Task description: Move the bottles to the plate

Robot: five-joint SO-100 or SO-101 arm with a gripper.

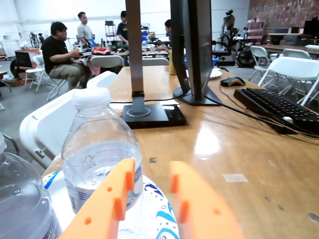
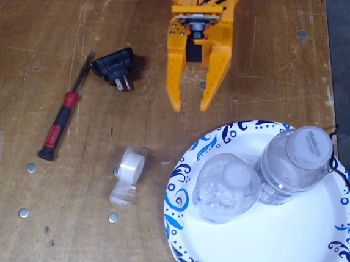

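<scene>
Orange tool (image 2: 189, 107); white plate (image 2: 282, 238), blue swirls.

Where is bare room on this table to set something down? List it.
Bare wood: left of the screwdriver, below the tape roll, right of the gripper. The plate is free along its lower half; crowded where both bottles stand.

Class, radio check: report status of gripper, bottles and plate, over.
Gripper open, empty, off the plate. Both bottles upright on plate, side by side. Nothing between gripper and plate.
</scene>
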